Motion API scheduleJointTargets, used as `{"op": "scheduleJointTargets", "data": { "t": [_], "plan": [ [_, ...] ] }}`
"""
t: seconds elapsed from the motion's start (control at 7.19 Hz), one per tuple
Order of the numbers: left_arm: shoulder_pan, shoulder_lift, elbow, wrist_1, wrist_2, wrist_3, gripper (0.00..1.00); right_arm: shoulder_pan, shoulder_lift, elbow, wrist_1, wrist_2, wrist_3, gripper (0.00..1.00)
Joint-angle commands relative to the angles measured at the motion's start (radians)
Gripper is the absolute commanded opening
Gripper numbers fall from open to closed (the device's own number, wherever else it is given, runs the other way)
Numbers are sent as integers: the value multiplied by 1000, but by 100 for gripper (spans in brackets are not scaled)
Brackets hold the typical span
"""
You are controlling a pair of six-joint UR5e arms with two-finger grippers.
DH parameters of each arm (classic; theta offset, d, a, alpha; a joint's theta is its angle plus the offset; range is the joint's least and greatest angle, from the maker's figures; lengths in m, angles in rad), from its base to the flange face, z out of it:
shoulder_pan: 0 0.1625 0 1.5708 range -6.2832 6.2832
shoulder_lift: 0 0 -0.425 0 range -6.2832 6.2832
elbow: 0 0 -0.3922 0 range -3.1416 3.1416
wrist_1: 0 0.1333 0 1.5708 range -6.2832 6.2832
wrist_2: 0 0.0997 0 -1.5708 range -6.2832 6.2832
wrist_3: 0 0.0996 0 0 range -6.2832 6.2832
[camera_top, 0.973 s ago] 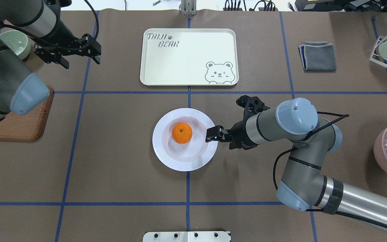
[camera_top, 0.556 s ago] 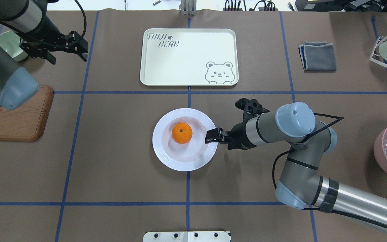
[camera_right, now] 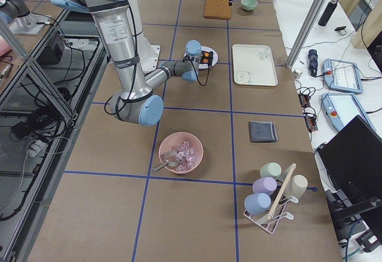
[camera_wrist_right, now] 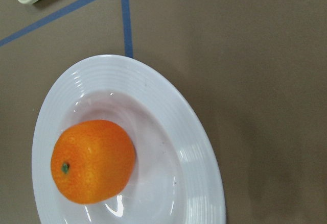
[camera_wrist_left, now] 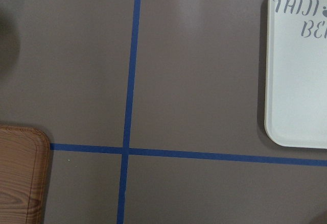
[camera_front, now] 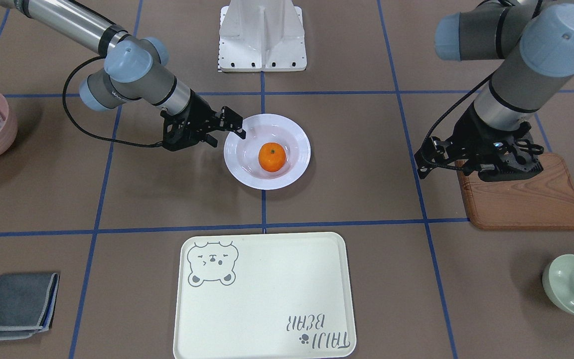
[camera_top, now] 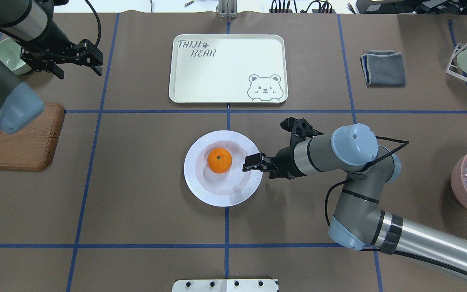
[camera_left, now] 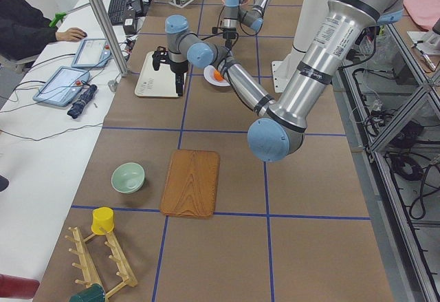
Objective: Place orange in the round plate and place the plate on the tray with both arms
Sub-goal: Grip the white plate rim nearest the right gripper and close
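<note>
Plainly the next move turns on the plate's (camera_top: 217,195) rim. The right claw (camera_top: 253,162), jaws seemingly spread, sits at that rim with one finger over the ridges and the other just outside; the orange (camera_top: 219,160) rests in the well just past its tips, and the tray (camera_top: 225,69) lies well beyond, away from the robot. The left claw (camera_top: 78,67), spread and empty, hangs over the tabletop (camera_top: 144,182) far off on the plate's other side, so the right arm is nearer, though whether its fingers touch the rim is hidden.
</note>
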Motion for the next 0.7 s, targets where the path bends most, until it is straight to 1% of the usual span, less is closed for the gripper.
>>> {"op": "scheduleJointTargets", "data": {
  "t": [0.0,0.56],
  "plan": [
    [1,1,1,0,0,0,98,0,21,-8,1,-14,0,100],
    [3,2,2,1,0,0,98,-6,36,-42,1,-16,0,100]
  ]
}}
